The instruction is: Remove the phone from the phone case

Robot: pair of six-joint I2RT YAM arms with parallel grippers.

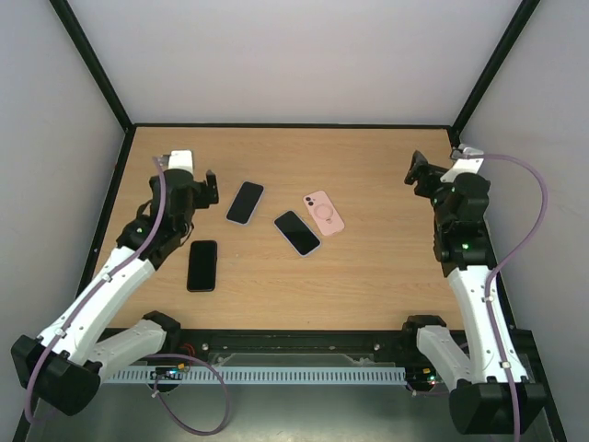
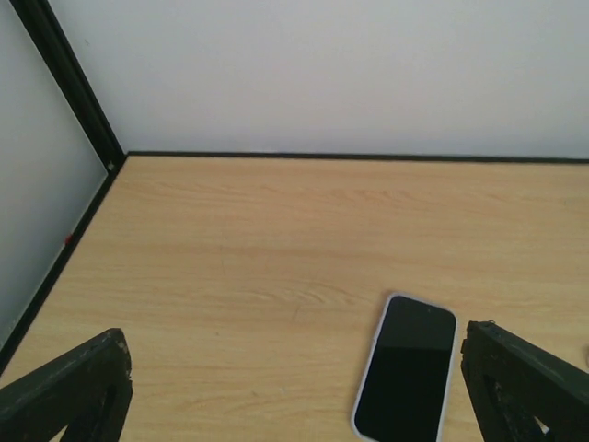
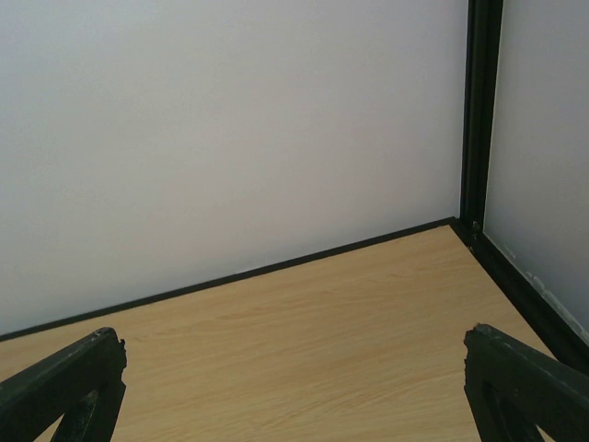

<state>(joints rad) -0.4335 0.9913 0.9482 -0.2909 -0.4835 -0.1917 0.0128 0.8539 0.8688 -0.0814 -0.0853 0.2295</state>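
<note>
Black-screened phone in a pale thin-rimmed case (image 1: pixel 245 203), face up on the wooden surface (image 1: pixel 368 166) near the open, empty left gripper (image 1: pixel 210 189); right gripper (image 1: pixel 415 171) likewise open, well apart; advise pinning one edge, peeling a corner.

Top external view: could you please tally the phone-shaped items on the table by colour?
3 dark-screened phones, lying face up
1 pink case, lying back up
Total: 4
</note>
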